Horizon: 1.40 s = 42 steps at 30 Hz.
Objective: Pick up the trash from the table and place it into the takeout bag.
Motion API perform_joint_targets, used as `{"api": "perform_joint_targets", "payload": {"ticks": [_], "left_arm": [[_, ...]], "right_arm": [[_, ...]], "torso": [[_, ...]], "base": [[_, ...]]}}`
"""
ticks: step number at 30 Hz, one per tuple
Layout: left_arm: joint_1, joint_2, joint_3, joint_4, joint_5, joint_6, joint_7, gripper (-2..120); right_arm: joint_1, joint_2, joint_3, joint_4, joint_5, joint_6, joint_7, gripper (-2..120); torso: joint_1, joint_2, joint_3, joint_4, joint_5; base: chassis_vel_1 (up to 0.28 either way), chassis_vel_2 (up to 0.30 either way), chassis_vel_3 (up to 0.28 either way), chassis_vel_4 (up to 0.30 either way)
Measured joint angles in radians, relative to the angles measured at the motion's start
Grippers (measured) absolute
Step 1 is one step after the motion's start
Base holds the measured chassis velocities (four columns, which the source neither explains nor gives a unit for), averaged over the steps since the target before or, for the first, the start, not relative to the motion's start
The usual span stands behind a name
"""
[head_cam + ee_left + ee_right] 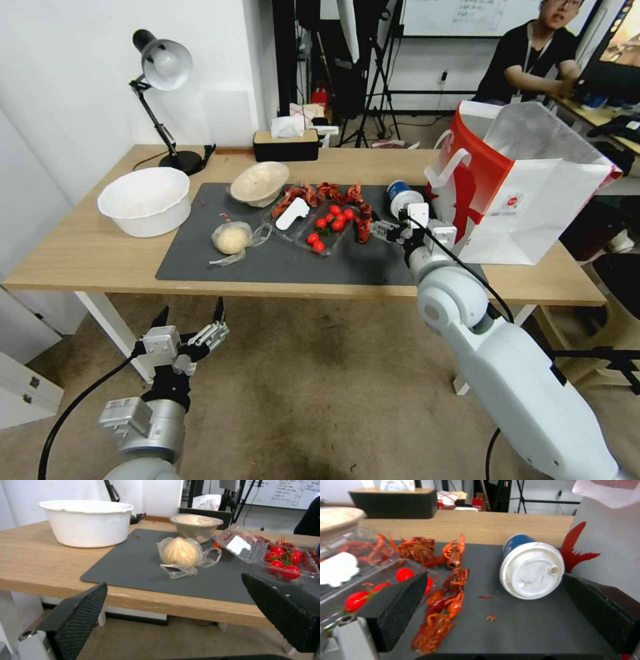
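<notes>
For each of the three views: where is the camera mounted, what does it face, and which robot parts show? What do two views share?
Head: high, looking down at the light-wood table; both arms show, left gripper below the edge.
Left wrist: low, facing the clear bag with pale lump; open black fingers frame it.
Right wrist: on the mat, right gripper open toward the lying blue-white lidded cup.
Shared: clear tomato box.

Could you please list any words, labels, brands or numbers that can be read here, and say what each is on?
No text can be read.
Takeout bag: small round red logo with lines of print beneath, too small to read.
Clear box: white label, blank as seen.
Blue-white cup: no print visible on lid or side.
Whiteboard: handwriting, too blurred to read.
</notes>
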Motion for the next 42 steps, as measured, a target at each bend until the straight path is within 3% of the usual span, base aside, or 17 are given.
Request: {"api": "perform_joint_targets", "payload": {"ticks": [12, 42], "left_arm": [[-0.002, -0.005, 0.000, 0.000, 0.003, 0.004, -0.002, 100], [-0.008, -0.003, 0.002, -0.002, 0.003, 0.016, 0.002, 100]], "right_arm": [[0.114, 0.026, -0.017, -0.092, 0.036, -0.059, 0.045, 100], [0.268, 0.031, -0.053, -0.280, 0.083, -0.101, 0.022, 100]], "torso": [[0.000, 0.000, 0.000, 0.0000, 0.0000], [0.000, 0.000, 0.000, 0.0000, 0.0000]], "base": [[0.000, 0.000, 0.000, 0.000], [0.000, 0.000, 0.000, 0.000]]}}
